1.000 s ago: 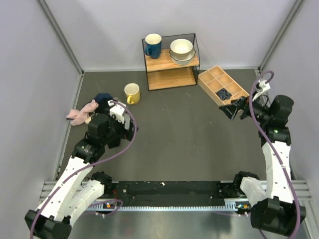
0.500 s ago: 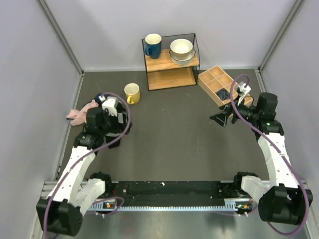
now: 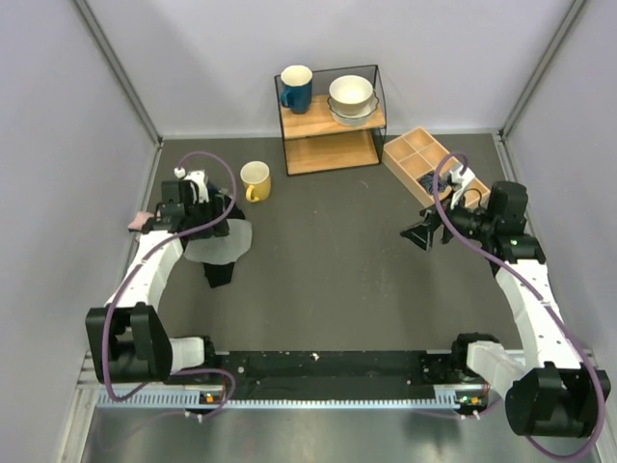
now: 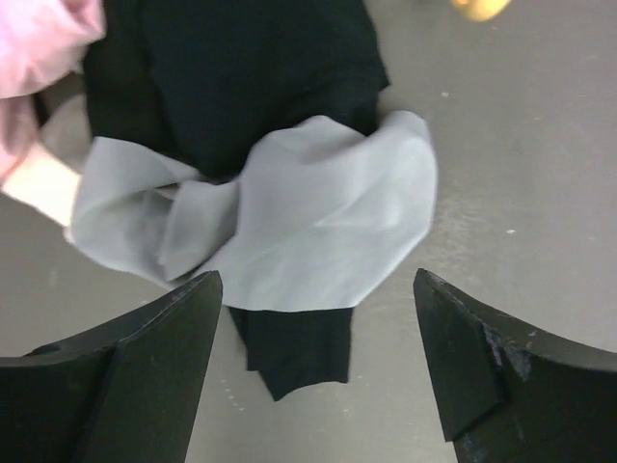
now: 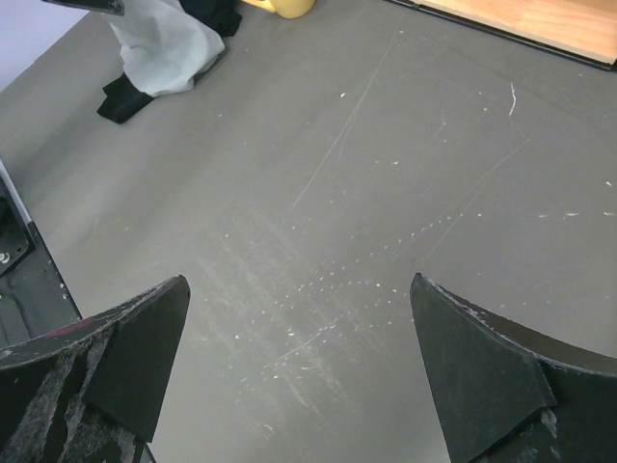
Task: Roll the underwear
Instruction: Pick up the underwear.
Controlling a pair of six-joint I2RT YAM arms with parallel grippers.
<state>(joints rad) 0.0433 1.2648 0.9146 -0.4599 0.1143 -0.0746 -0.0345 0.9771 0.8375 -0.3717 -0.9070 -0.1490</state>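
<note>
The light grey underwear [image 3: 220, 242] lies crumpled on the table at the left. It rests on a black cloth [image 3: 218, 274] that sticks out at its near side. In the left wrist view the underwear [image 4: 308, 222] lies just beyond my fingertips, with black cloth above and below it [image 4: 294, 352]. My left gripper [image 3: 213, 219] is open and empty, hovering at the underwear's near edge; it also shows in the left wrist view [image 4: 318, 381]. My right gripper [image 3: 416, 234] is open and empty over bare table at the right. The right wrist view shows the underwear [image 5: 164, 43] far off.
A pink cloth [image 3: 141, 222] lies at the left wall. A yellow mug [image 3: 254, 180] stands behind the underwear. A shelf [image 3: 331, 121] with a blue mug and bowls is at the back. A wooden divided tray [image 3: 410, 149] sits at the back right, behind the right arm.
The left arm has swung back and to the left, uncovering the grey underwear and black cloth. The right gripper has moved left, away from the tray.
</note>
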